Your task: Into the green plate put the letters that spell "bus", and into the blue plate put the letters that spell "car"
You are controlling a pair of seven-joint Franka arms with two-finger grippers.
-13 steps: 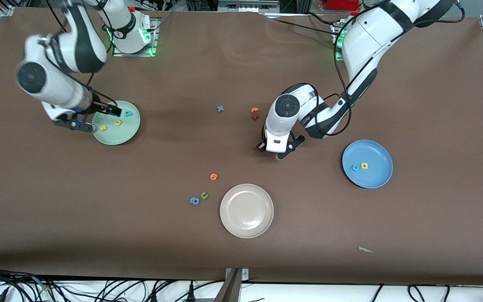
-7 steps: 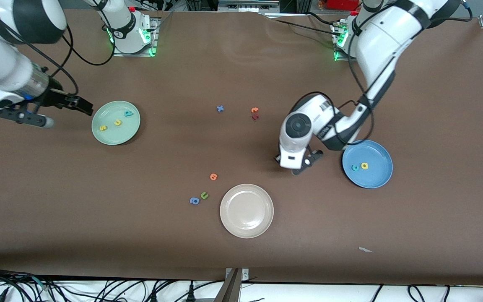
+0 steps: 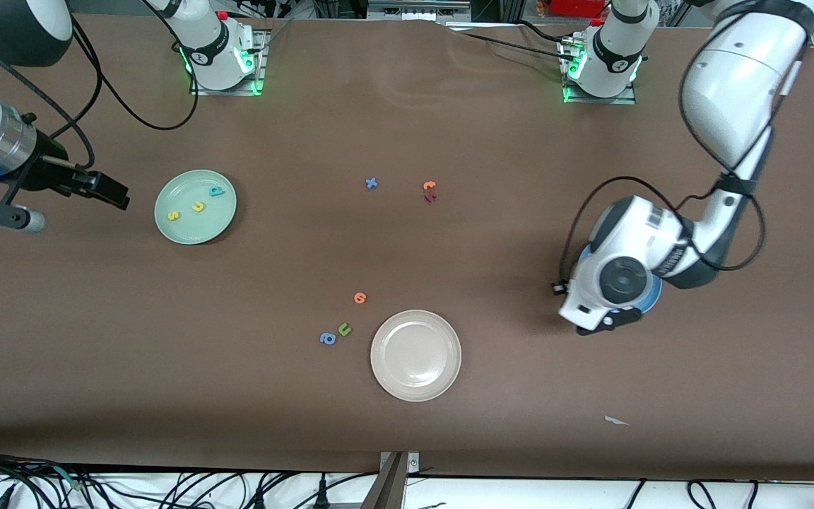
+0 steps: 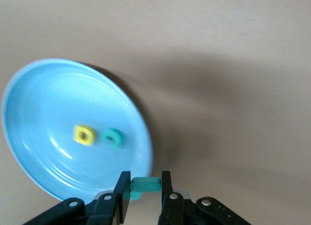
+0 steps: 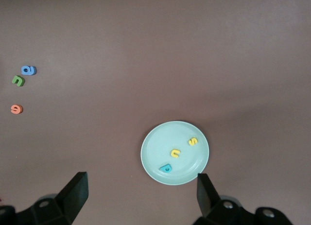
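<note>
The green plate point(image 3: 198, 227) holds a yellow s point(image 3: 174, 215), a yellow u point(image 3: 198, 206) and a teal b point(image 3: 217, 191). My right gripper point(image 3: 107, 189) hangs open and empty over bare table beside that plate, toward the right arm's end. Its wrist view shows the green plate point(image 5: 158, 147) between its fingers point(image 5: 77, 186). My left gripper point(image 3: 598, 322) is over the blue plate point(image 3: 656, 297), which its hand mostly hides. In the left wrist view this gripper point(image 4: 145, 188) is shut on a teal r point(image 4: 146, 183) above the rim of the blue plate point(image 4: 39, 113), where a yellow a point(image 4: 83, 134) and a teal c point(image 4: 113, 137) lie.
A cream-white plate point(image 3: 414, 385) lies nearer the front camera, mid-table. Beside it are an orange letter point(image 3: 360, 297), an olive u point(image 3: 344, 329) and a blue a point(image 3: 327, 338). A blue x point(image 3: 372, 183), an orange letter point(image 3: 429, 186) and a dark red letter point(image 3: 430, 198) lie mid-table.
The left arm carried the teal r from mid-table to over the blue plate. The right gripper drew away from the green plate toward the right arm's end of the table.
</note>
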